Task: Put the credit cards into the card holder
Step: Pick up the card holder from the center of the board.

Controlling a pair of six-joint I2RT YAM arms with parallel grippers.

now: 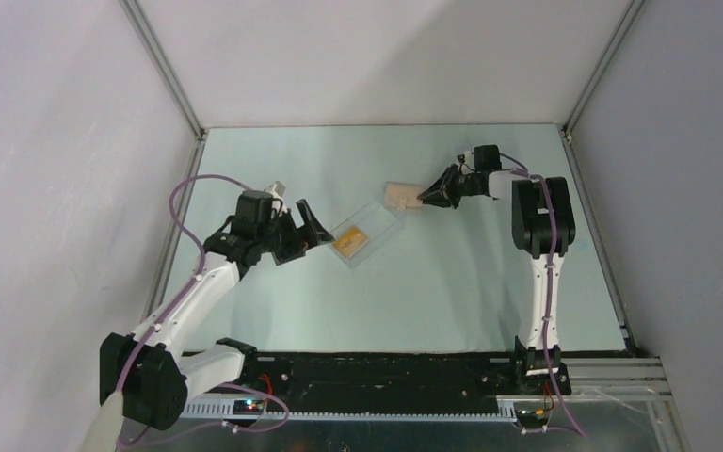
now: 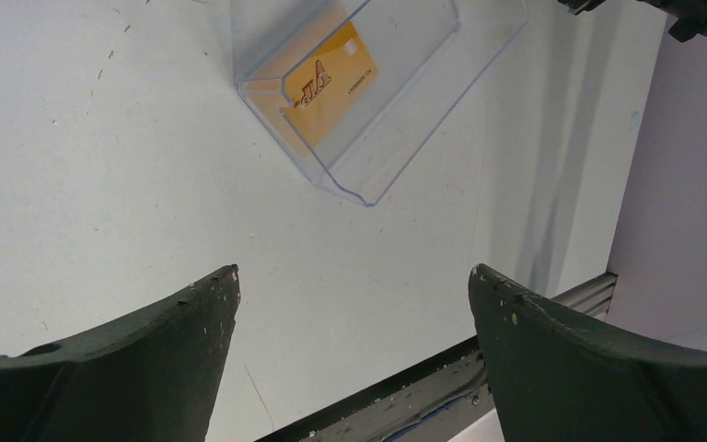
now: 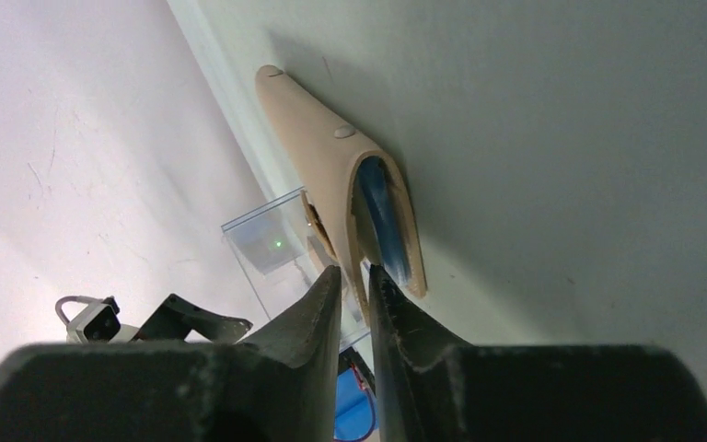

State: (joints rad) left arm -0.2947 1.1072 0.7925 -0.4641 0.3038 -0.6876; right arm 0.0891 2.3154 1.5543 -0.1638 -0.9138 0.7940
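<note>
The tan card holder (image 1: pixel 398 195) lies at the back middle of the table. In the right wrist view the card holder (image 3: pixel 318 138) gapes open, with blue lining inside. My right gripper (image 1: pixel 425 199) is shut on its upper flap, the fingertips (image 3: pixel 330 281) pinching the near edge. One orange-yellow credit card (image 1: pixel 348 243) lies inside a clear plastic box (image 1: pixel 367 231). The left wrist view shows this card (image 2: pixel 330 78) face up in the box (image 2: pixel 423 101). My left gripper (image 1: pixel 315 231) is open and empty, just left of the box, its jaws (image 2: pixel 354 276) wide apart above the table.
The metal frame rails run along the table's left and right edges. The black base rail (image 1: pixel 386 372) runs along the near edge. The left arm (image 3: pixel 193 322) and the clear box (image 3: pixel 267 239) show beyond the card holder in the right wrist view.
</note>
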